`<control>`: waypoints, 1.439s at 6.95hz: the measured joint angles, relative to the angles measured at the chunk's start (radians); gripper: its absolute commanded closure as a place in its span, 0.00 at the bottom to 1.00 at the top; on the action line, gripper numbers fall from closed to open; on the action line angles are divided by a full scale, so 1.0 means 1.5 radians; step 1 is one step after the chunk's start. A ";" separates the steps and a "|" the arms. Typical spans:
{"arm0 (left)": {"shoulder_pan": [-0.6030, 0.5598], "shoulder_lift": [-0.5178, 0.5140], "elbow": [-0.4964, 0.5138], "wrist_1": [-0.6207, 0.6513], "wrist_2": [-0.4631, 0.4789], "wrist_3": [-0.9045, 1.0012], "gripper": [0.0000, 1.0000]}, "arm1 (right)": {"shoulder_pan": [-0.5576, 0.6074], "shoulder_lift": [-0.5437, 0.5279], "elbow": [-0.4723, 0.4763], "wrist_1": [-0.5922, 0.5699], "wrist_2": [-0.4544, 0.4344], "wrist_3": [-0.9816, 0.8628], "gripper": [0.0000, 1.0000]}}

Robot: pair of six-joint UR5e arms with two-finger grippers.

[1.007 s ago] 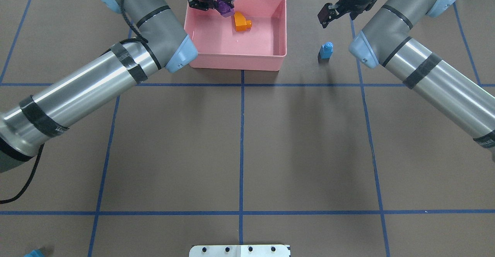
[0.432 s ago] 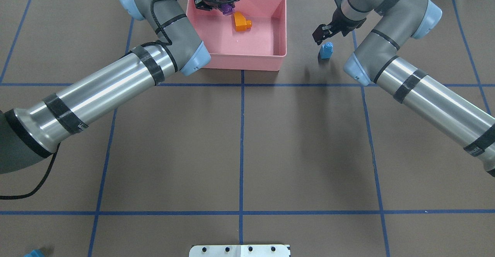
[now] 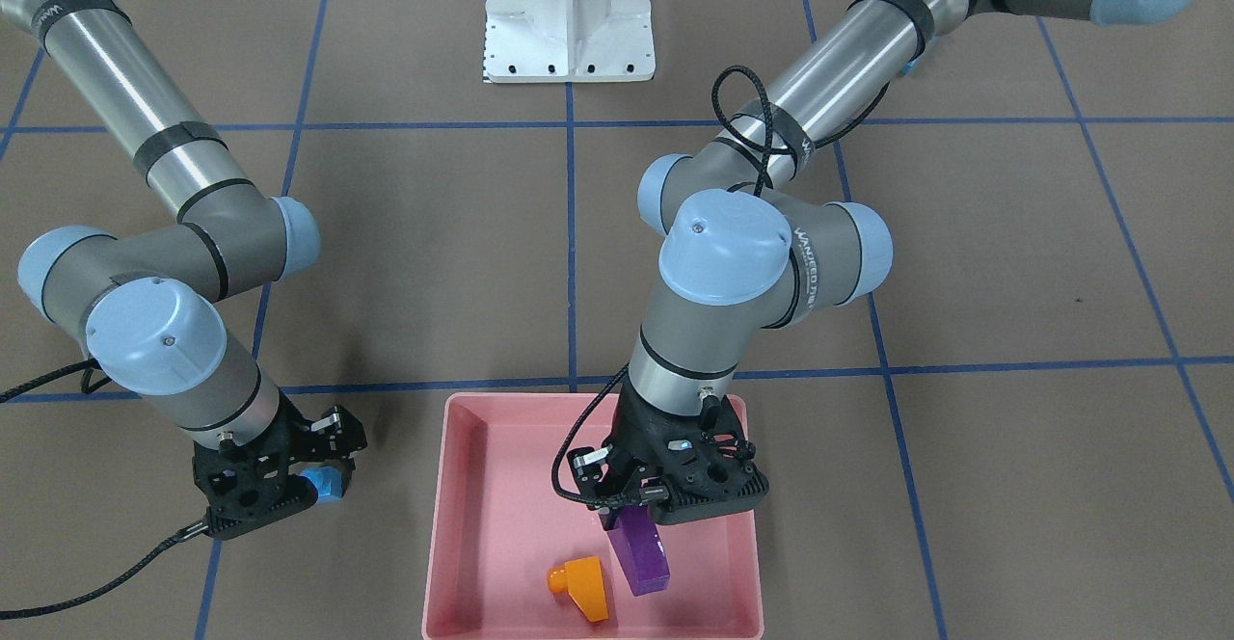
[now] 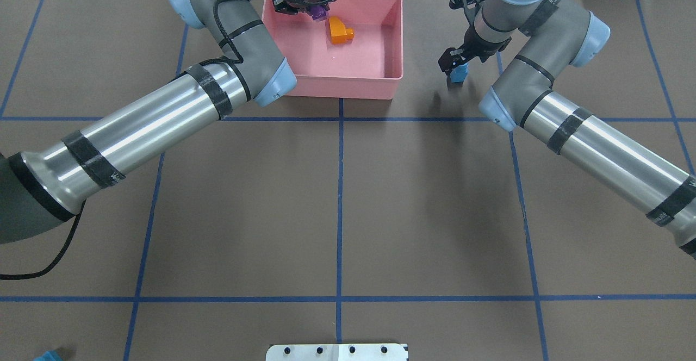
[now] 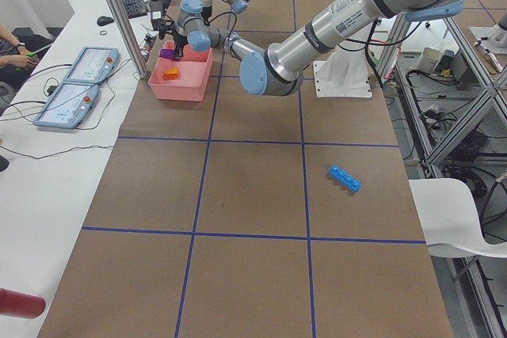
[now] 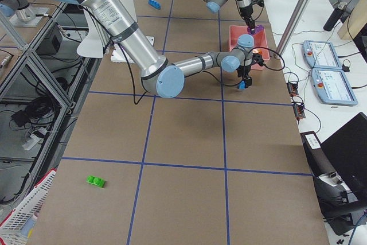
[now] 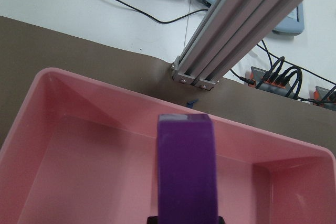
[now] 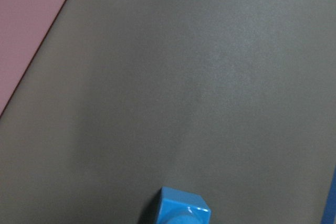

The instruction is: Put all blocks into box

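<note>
arms (image 4: 152, 116): silver tubes, grey joints | caps (image 3: 154, 332): pale blue | bands (image 4: 92, 160): black tape | cable (image 3: 742, 110): black

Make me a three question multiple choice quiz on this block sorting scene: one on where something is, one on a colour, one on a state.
1. Where is the orange block?
A) outside the box
B) in the pink box
C) stacked on another block

2. What colour is the block in the left hand?
A) green
B) blue
C) purple

3. How is the left hand?
A) open and empty
B) shut on a block
C) wide open over a block

Answers:
1 B, the orange block lies on the box floor.
2 C, the purple block hangs from the left hand over the box.
3 B, the hand grips the purple block by its top end.
</note>
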 measured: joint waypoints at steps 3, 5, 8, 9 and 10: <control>0.000 0.000 0.005 0.000 0.012 0.001 0.00 | -0.009 0.006 -0.018 0.001 -0.006 0.000 0.46; -0.001 -0.001 0.004 -0.001 0.018 0.002 0.00 | -0.009 0.010 -0.021 0.001 -0.006 0.002 1.00; -0.021 0.002 -0.058 0.014 -0.022 -0.025 0.00 | -0.002 0.018 -0.019 0.000 -0.004 0.010 1.00; -0.038 0.012 -0.101 0.043 -0.071 -0.031 0.00 | 0.008 0.027 -0.016 -0.001 0.002 0.015 1.00; -0.057 0.043 -0.166 0.092 -0.123 -0.031 0.00 | 0.023 0.039 -0.009 -0.004 0.017 0.019 1.00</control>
